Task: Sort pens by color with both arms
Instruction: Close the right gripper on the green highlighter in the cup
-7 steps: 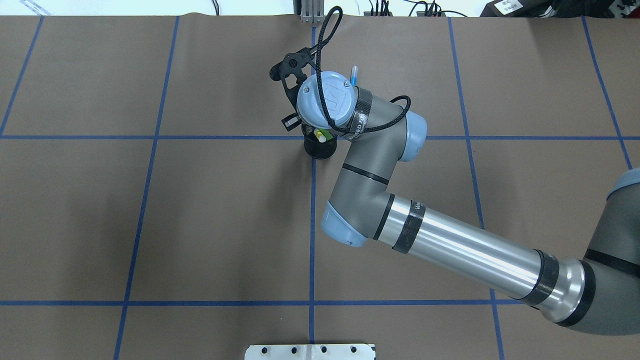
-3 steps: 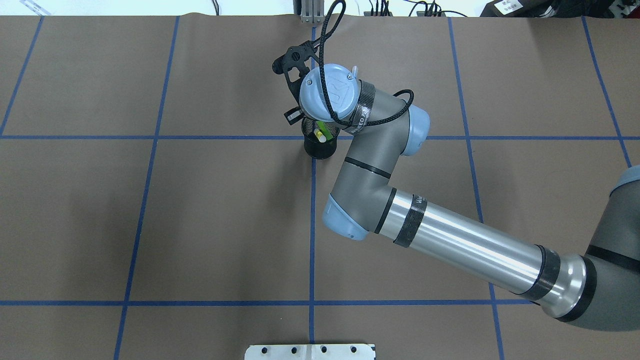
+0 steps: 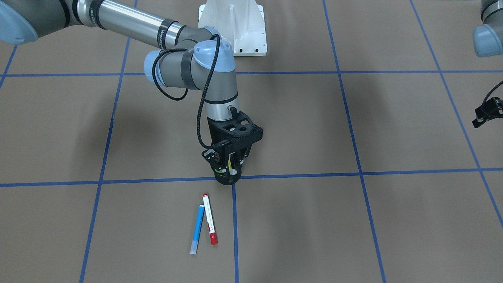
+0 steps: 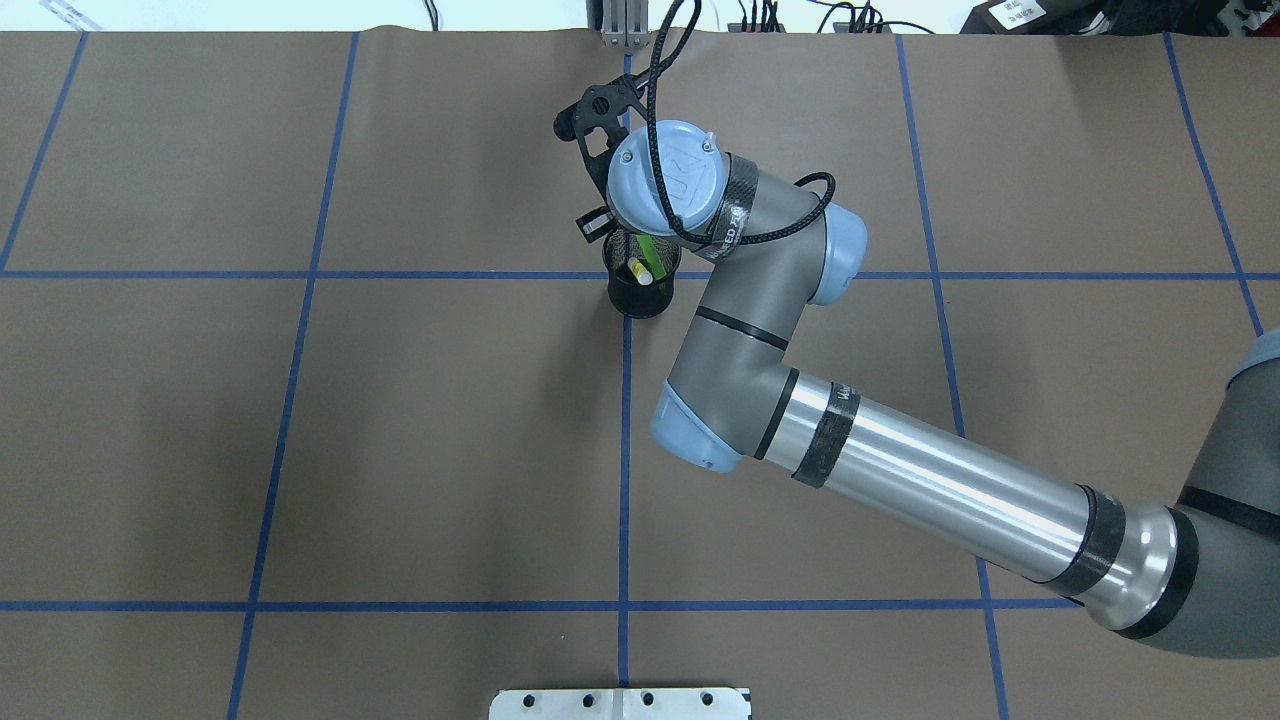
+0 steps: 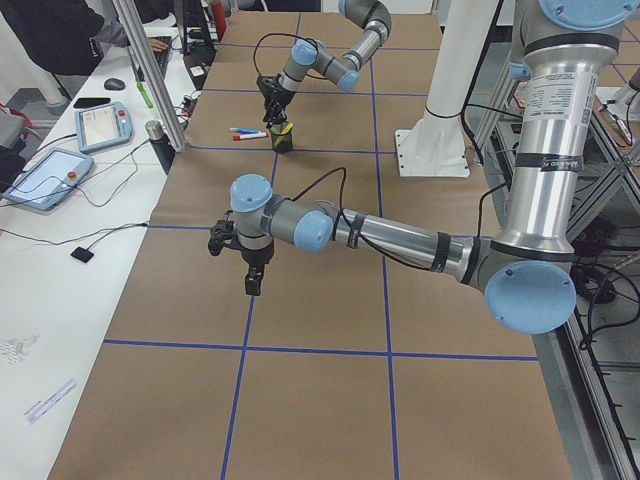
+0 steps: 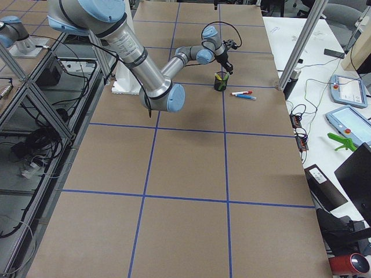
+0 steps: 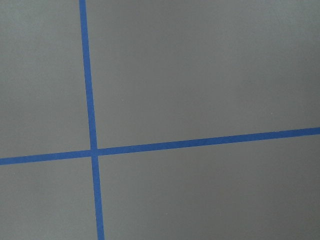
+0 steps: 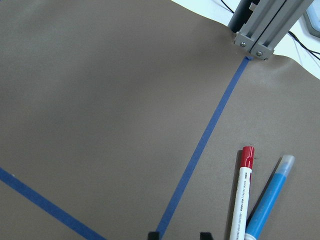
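Here: brown papered table (image 4: 420,430) with blue tape grid (image 4: 150,274); white bench (image 5: 50,300) alongside. Right gripper (image 3: 232,169): jaws slightly parted, empty. Close beneath them, black mesh cup (image 4: 640,303) holding yellow pen (image 4: 640,272) and green pen (image 4: 650,247). Beyond them, blue pen (image 3: 197,229) and white pen (image 3: 209,219) lying together. Left gripper (image 5: 253,282): jaw state cannot be told.

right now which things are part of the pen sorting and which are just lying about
Job: blue pen, white pen with red ends, green pen and yellow pen in the black mesh cup, right pincer.
Lying about: teach pendant, white pedestal base.
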`<state>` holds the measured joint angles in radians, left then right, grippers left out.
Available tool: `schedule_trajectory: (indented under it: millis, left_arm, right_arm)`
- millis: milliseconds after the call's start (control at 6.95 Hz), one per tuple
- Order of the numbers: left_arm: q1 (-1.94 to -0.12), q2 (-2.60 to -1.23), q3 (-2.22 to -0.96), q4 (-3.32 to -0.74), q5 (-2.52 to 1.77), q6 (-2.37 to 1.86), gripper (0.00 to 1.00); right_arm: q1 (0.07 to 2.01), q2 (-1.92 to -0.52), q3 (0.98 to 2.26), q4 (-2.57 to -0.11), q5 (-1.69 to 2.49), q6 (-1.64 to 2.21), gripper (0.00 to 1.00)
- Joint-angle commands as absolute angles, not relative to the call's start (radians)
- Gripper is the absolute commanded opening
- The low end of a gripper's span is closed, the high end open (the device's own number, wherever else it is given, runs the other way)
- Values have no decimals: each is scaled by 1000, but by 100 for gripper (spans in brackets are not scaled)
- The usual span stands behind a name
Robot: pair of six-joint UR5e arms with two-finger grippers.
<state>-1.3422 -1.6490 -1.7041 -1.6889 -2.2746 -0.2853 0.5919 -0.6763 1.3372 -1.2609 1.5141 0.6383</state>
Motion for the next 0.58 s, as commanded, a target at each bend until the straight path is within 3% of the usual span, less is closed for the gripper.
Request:
schedule_trajectory:
  millis: [0, 288, 431]
  left_arm:
    - [-1342, -1649, -1707, -1689, -2275, -285, 100]
    - [-1341, -1658, -1706, -1689, -2273, -282, 100]
    - [-1341, -1658, -1703, -1687, -2273, -279, 100]
  right_arm:
    - [594, -681, 1338, -1259, 1514, 650, 36]
    - [592, -683, 1344, -1261, 1516, 664, 19]
    - [592, -683, 1348, -1261, 1519, 690, 19]
